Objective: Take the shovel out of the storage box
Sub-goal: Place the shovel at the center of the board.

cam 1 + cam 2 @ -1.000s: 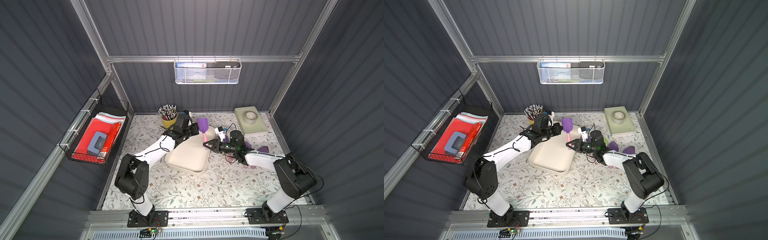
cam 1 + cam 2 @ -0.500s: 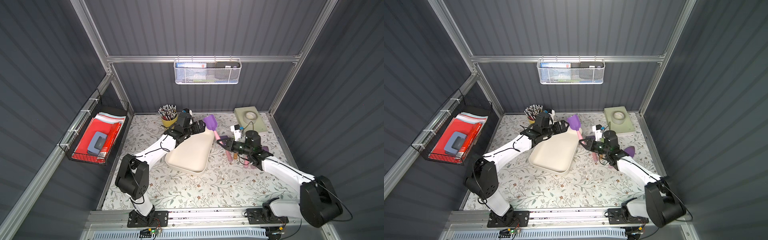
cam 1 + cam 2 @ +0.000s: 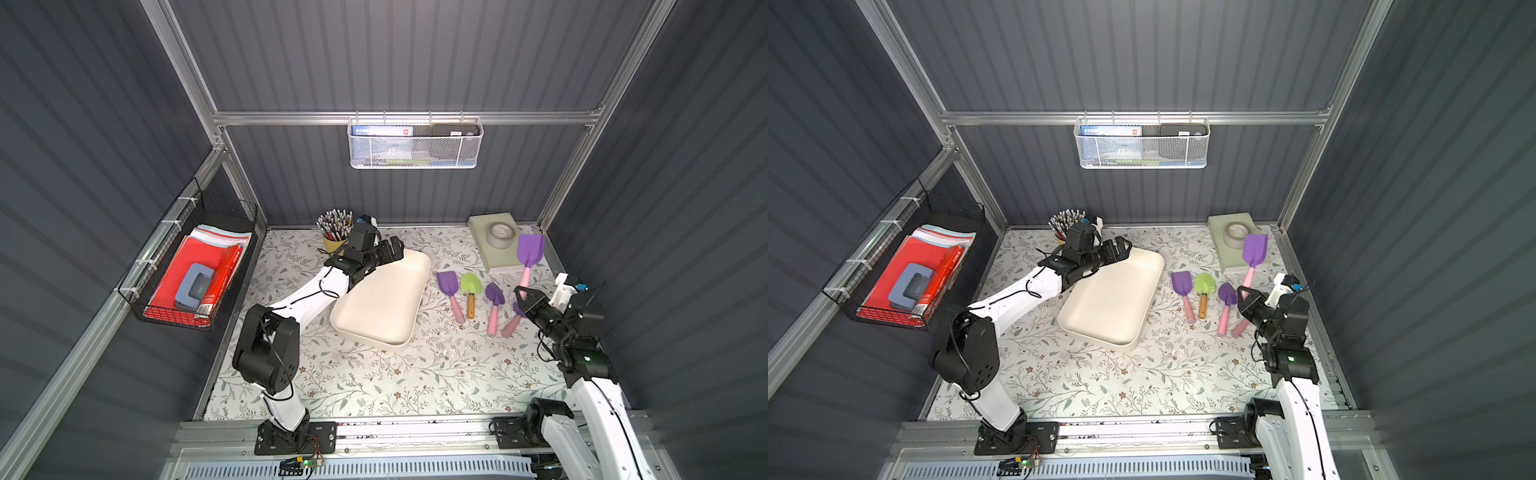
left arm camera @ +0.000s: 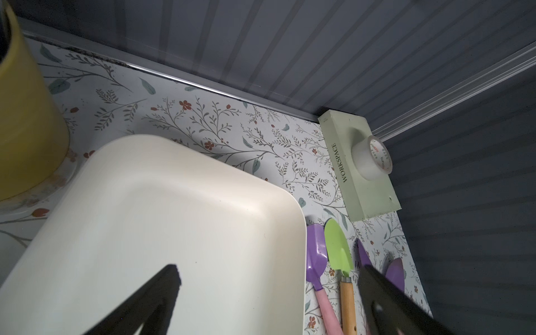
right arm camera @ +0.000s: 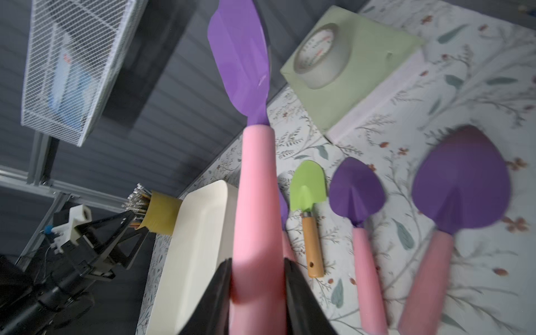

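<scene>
Green box (image 4: pixel 369 197) spine: "WORKSPACE"

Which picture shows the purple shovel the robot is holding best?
The right wrist view: the shovel fills it, purple blade and pink handle, clamped in the right pincer. Both top views show it small. The left wrist view misses it.

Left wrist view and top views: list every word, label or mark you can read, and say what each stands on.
"WORKSPACE": on the side of the pale green box.
Tape roll: red print, too blurred to read.
Blue box in the white mesh basket: white print and a red mark, too small to read.
</scene>
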